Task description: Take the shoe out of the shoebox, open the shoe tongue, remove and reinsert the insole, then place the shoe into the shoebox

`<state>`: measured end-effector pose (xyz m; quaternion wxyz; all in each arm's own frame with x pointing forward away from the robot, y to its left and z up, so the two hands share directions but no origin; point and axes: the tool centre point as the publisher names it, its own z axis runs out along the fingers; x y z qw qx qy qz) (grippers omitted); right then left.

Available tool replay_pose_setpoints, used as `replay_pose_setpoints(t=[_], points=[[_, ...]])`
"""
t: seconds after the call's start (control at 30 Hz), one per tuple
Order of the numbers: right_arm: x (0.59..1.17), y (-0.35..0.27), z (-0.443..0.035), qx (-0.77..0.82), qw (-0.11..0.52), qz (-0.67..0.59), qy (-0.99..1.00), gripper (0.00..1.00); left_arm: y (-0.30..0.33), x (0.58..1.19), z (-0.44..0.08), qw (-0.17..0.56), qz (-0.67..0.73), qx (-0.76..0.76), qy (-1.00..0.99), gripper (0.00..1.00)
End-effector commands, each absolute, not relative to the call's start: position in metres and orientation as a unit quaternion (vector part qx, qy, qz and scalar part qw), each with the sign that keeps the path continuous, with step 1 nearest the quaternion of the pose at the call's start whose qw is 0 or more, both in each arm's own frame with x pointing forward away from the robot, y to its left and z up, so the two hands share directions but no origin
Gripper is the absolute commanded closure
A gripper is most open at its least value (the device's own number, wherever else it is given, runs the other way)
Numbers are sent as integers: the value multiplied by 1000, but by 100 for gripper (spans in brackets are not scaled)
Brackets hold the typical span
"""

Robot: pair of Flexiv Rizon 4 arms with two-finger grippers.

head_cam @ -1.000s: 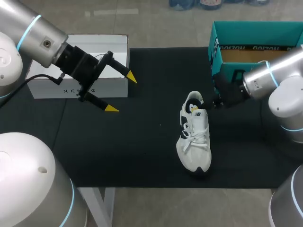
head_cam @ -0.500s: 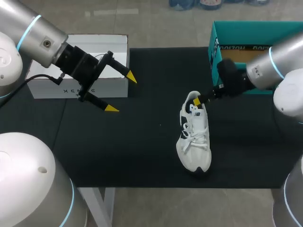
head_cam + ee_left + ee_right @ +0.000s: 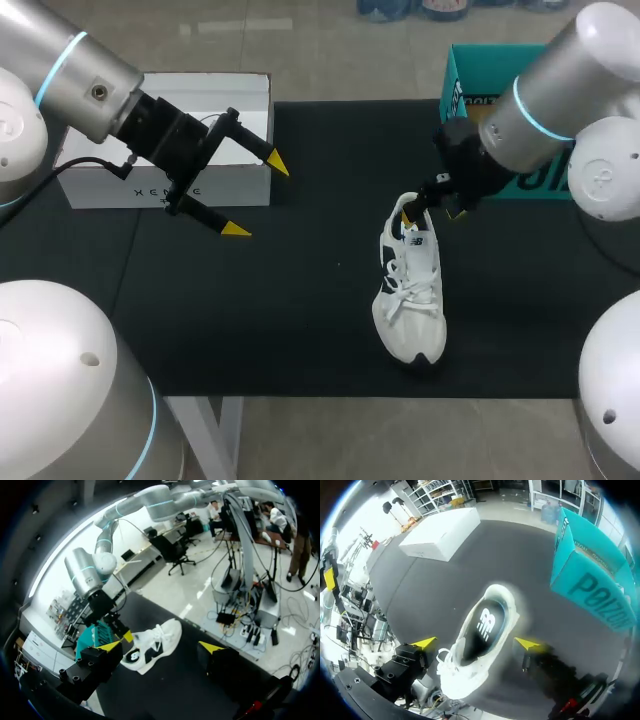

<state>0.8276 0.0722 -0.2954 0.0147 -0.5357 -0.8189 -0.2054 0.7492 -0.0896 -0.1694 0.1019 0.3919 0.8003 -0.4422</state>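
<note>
white shoe (image 3: 410,300) is out of the box, upright on its sole on the black worktop (image 3: 300,300), toe toward the near edge, heel toward the far side. teal shoebox (image 3: 480,70) sits at the far right corner, apart from the shoe, partly hidden by the right arm. right claw (image 3: 428,208) hangs over the heel end of the shoe, fingers apart; right wrist view has the shoe (image 3: 470,665) under the claw (image 3: 476,643), one yellow tip either side of it, gap showing on both sides, nothing clamped. dark insole (image 3: 485,627) shows through the shoe opening. left claw (image 3: 256,197) is well away from the shoe, over the left side of the worktop just in front of the white box (image 3: 170,120), fingers wide apart, holding nothing. left wrist view shows the shoe (image 3: 155,645) ahead of that claw.
</note>
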Motion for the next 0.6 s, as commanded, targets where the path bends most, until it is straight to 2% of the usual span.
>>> replay_pose_setpoints(t=[0.03,0.07,0.1,0.13,0.6], points=[[835,88,-300,-570,-142,-45,-808,0,-89,749,-169,101,-441,392,801,0],[836,89,-301,-570,-141,-46,-808,51,-89,749,-169,101,-441,392,801,0],[836,92,-300,-570,-142,-48,-808,95,-89,749,-169,101,-441,392,801,0],[837,93,-302,-573,-138,-50,-806,100,-89,749,-169,101,-441,392,801,0],[861,79,-328,-592,-133,-55,-793,100,-89,749,-169,101,-441,392,801,0]])
